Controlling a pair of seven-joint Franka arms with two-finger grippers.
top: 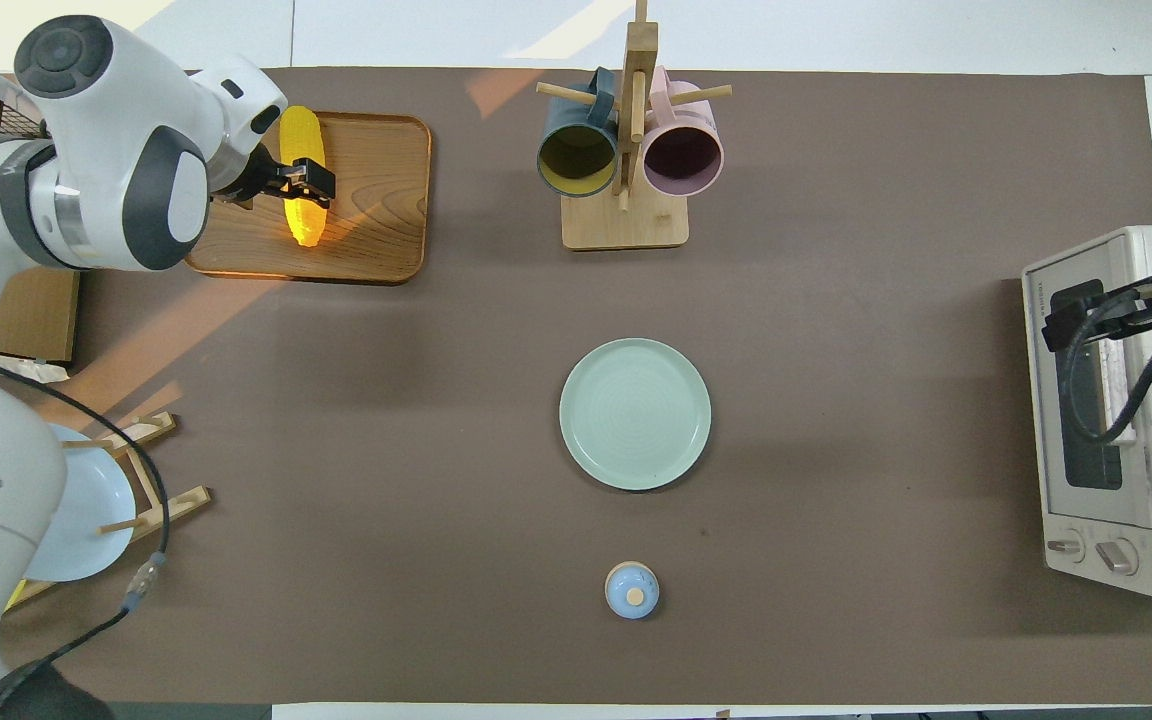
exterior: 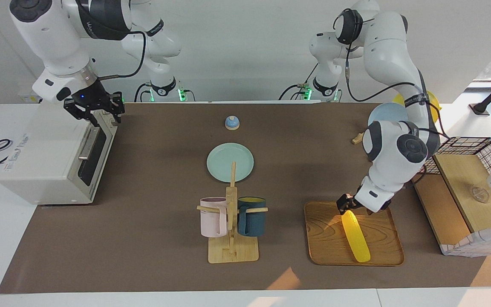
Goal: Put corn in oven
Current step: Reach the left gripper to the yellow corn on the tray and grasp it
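The mug rack (exterior: pixel 231 221) with its two mugs and the wooden tray (exterior: pixel 382 256) are sitting nearest the camera across the table, and on that tray the corn (exterior: pixel 356 237) is lying, toward the left arm's end. The left gripper (exterior: pixel 345 207) is reaching down toward the cob's middle, its fingers open above it; they are not pressing on it yet. The right gripper (exterior: pixel 96 110) is hovering with fingers apart at the oven (exterior: pixel 49 157), over the top edge of the door near the handle; the oven is standing at the right arm's end, well apart from the corn. A grip near the cob's middle looks sound, though the smooth cob could swivel or slip out in transit. The door looks shut, so the corn would arrive with nowhere to go. Counting: one corn, one oven, one tray, two mugs, one green plate (exterior: pixel 230 162), one small blue bell (exterior: pixel 232 122).
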